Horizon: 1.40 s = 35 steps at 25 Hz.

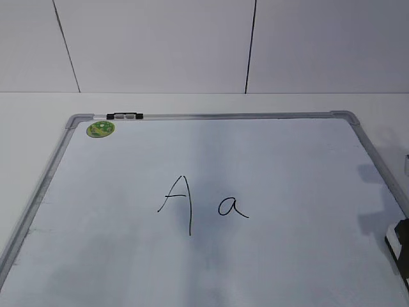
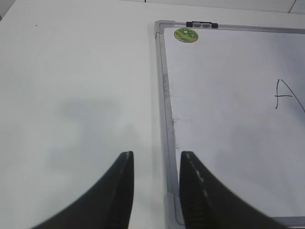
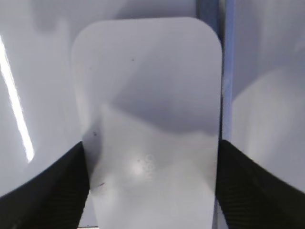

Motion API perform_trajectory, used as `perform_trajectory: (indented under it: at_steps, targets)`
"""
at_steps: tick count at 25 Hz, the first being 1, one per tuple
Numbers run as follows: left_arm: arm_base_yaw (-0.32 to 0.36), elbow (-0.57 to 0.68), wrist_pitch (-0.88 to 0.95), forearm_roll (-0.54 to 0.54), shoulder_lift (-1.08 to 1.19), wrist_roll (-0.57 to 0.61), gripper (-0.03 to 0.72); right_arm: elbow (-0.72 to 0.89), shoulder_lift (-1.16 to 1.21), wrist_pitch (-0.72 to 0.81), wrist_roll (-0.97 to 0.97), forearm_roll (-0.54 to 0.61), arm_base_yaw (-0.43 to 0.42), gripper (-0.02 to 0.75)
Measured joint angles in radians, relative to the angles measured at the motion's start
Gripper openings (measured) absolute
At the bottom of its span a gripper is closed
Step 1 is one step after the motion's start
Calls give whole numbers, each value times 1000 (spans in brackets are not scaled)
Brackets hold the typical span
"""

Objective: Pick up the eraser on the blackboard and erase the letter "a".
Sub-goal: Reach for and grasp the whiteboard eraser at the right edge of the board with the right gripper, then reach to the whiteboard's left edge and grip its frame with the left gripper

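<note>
The white eraser point(image 3: 147, 95) lies flat on the blackboard point(image 1: 287, 153), close beside its right frame rail point(image 3: 225, 57). My right gripper point(image 3: 151, 143) is down over the eraser, with one black finger against each long side, shut on it. In the exterior view only a dark part of that gripper point(image 1: 401, 246) shows at the right edge. The small letter "a" point(image 1: 232, 208) sits mid-board, right of a taller capital "A" point(image 1: 179, 203). My left gripper point(image 2: 155, 155) hangs open and empty above the board's left rail point(image 2: 167, 119).
A round green sticker point(image 1: 101, 129) and a small black-and-white clip point(image 1: 125, 116) sit at the board's far left corner. White tabletop point(image 2: 71, 71) spreads left of the board. A white panelled wall point(image 1: 192, 45) rises behind the table.
</note>
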Motion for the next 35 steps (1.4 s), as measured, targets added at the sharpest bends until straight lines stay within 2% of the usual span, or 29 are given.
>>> perform_trajectory:
  at_steps: [8, 16, 35]
  targets:
    - [0, 0, 0, 0, 0, 0, 245, 0, 0, 0, 0, 0, 0, 593]
    - [0, 0, 0, 0, 0, 0, 245, 0, 0, -1, 0, 0, 0, 540]
    - [0, 0, -2, -2, 0, 0, 245, 0, 0, -2, 0, -7, 0, 539]
